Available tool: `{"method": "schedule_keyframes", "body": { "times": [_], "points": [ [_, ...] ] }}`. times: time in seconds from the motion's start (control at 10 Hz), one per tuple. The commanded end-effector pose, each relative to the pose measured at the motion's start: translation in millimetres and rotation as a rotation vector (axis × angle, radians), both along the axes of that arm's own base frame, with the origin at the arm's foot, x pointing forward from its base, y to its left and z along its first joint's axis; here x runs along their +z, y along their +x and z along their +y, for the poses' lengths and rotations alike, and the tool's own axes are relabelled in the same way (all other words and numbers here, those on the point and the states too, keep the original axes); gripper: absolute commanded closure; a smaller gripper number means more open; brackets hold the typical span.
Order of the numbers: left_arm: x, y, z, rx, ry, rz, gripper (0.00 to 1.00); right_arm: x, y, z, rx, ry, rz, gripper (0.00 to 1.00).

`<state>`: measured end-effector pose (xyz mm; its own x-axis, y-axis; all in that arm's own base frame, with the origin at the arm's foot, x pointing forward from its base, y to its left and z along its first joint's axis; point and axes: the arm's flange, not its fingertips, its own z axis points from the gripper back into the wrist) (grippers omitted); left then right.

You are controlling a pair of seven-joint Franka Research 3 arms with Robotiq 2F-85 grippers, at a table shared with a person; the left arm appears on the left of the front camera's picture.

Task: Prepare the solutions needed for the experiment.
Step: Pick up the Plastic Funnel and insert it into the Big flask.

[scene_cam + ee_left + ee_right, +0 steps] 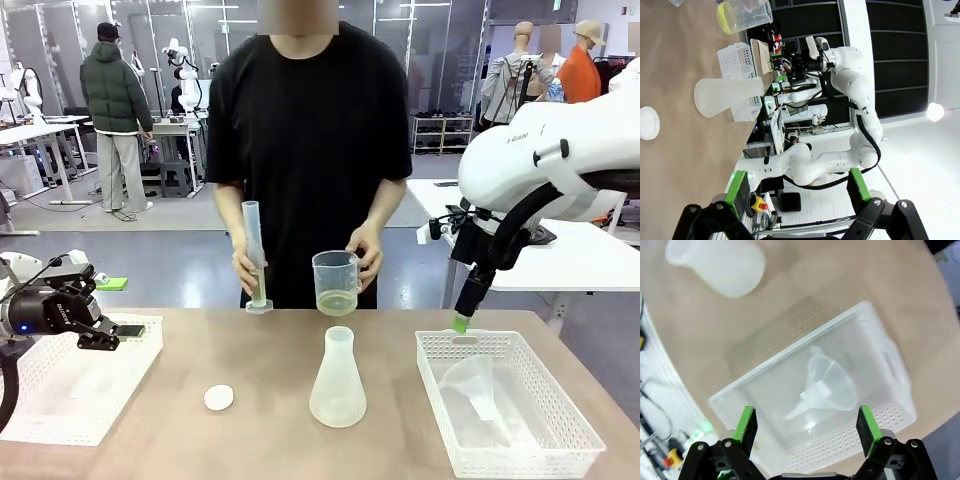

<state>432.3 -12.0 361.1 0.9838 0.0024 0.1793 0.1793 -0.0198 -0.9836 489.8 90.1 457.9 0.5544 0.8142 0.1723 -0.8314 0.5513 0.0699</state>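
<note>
Baskets (45, 405) (570, 440): 2. Flask (337, 385), cylinder (254, 250), beaker (336, 272) of solutions (336, 301), funnel (474, 388), cap (219, 397): 1 each. L tool (797, 190), R tool (805, 425) wide open, empty.

A brown wooden table (250, 350) fills the foreground; beyond it lies a grey floor (170, 255); white desks (35, 132) stand at far left, another white table (585, 262) at right; dark glazed partitions (420, 50) back the room, a low shelf (443, 133) beneath them.
</note>
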Motion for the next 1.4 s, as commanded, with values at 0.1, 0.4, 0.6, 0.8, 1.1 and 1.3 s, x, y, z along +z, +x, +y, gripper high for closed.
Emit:
{"method": "schedule_keyframes", "body": {
  "times": [0.1,0.4,0.6,0.8,1.1,1.3],
  "points": [
    [2,-1,-2,0.013,-0.005,-0.003,0.0,1,-4,-2,0.011,0.001,0.063,0.0],
    [2,-1,-2,0.013,-0.005,-0.003,0.0,-3,-4,0,0.006,-0.003,0.04,0.0],
    [2,-1,-2,0.013,-0.005,-0.003,0.0,-5,11,16,0.402,-0.209,-0.07,0.0],
    [2,-1,-2,0.013,-0.005,-0.003,0.0,-13,23,22,0.597,-0.258,-0.087,0.0],
    [2,-1,-2,0.013,-0.005,-0.003,0.0,-15,28,28,0.615,-0.258,0.014,0.0],
    [2,-1,-2,0.013,-0.005,-0.003,0.0,-16,21,31,0.624,-0.255,-0.041,0.0]
  ]
}}
